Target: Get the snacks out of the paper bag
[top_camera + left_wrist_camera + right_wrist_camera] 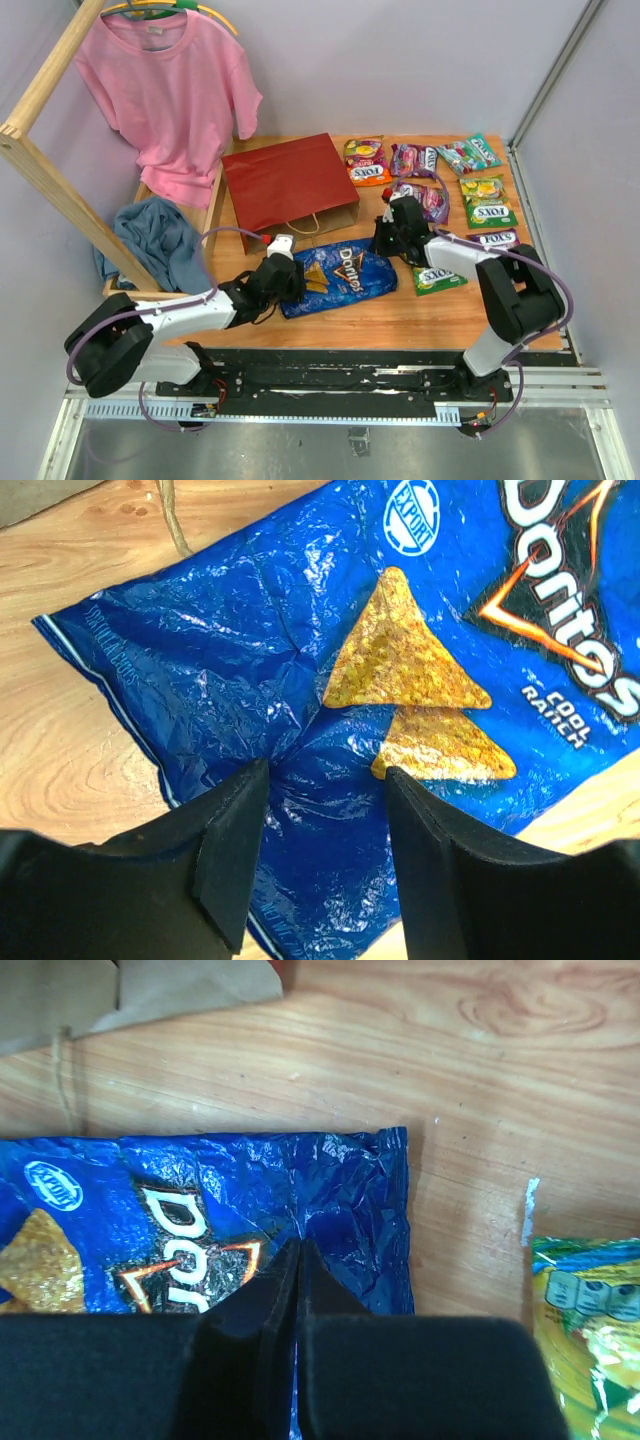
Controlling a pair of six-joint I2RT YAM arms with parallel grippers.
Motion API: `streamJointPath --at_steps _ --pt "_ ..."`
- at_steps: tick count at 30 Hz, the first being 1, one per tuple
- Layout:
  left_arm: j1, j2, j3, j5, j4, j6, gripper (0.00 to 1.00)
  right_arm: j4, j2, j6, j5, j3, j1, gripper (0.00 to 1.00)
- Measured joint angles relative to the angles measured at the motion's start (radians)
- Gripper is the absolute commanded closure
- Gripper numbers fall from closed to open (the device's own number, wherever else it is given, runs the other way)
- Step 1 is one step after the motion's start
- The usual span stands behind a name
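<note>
the top view sits high above and behind the left arm [180, 312] and right arm [505, 290], looking forward and down over the whole table [400, 315] — wide, far, everything small. the left wrist view looks steeply down past the left gripper [322, 775], very near the doritos bag [250, 650], its frame filled by the bag's left end. the right wrist view, equally near, looks down past the right gripper [298, 1250] onto that bag's right end, a strip of the paper bag [60, 1000] along its top edge. all three share the doritos bag — both wrist views catch its logo.
</note>
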Motion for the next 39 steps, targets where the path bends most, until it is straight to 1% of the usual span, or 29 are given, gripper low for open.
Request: streamJointPath --at_steps 4,9,13,19,24,25,26,27,29,30,31,32,34,35,37,39 --pt "0.010 0.020 -0.014 -0.006 0.059 -0.026 0.44 0.053 0.056 0.021 -0.022 -0.022 -0.003 0.99" --pt "0.010 0.048 -0.021 -0.011 0.113 -0.042 0.44 0.113 0.066 0.037 -0.028 -0.067 -0.005 0.99" --pt "0.011 0.051 -0.024 -0.009 0.126 -0.048 0.44 0.187 0.059 0.058 -0.036 -0.117 -0.010 0.99" --pt "0.016 -0.023 -0.081 0.018 0.129 -0.084 0.44 0.244 -0.008 0.073 -0.044 -0.218 -0.010 0.99" --pt "0.016 -0.091 -0.113 0.056 0.095 -0.131 0.44 0.240 -0.075 0.081 -0.061 -0.286 -0.010 0.99" --pt "0.016 -0.101 -0.114 0.062 0.084 -0.136 0.43 0.237 -0.084 0.082 -0.063 -0.294 -0.010 0.99" --pt "0.016 -0.111 -0.113 0.068 0.070 -0.137 0.40 0.232 -0.092 0.082 -0.063 -0.298 -0.010 0.96" --pt "0.016 -0.121 -0.109 0.070 0.048 -0.136 0.36 0.222 -0.096 0.081 -0.063 -0.298 -0.010 0.90" --pt "0.016 -0.135 -0.076 0.068 -0.021 -0.116 0.18 0.206 -0.098 0.080 -0.065 -0.290 -0.010 0.76" --pt "0.016 -0.138 -0.040 0.061 -0.071 -0.095 0.11 0.190 -0.098 0.079 -0.066 -0.279 -0.010 0.70" --pt "0.016 -0.139 -0.003 0.053 -0.111 -0.072 0.07 0.177 -0.098 0.077 -0.068 -0.269 -0.010 0.66" --pt "0.016 -0.140 0.041 0.044 -0.152 -0.049 0.05 0.159 -0.098 0.074 -0.068 -0.255 -0.010 0.61" --pt "0.016 -0.140 0.171 0.019 -0.235 0.020 0.01 0.131 -0.098 0.070 -0.069 -0.227 -0.010 0.55" --pt "0.016 -0.139 0.229 0.010 -0.260 0.048 0.00 0.123 -0.100 0.070 -0.068 -0.217 -0.010 0.53" --pt "0.010 -0.126 0.357 -0.020 -0.301 0.113 0.00 0.109 -0.107 0.066 -0.070 -0.200 -0.010 0.50" --pt "-0.013 -0.085 0.478 -0.082 -0.334 0.172 0.00 0.106 -0.112 0.064 -0.072 -0.192 -0.010 0.49"
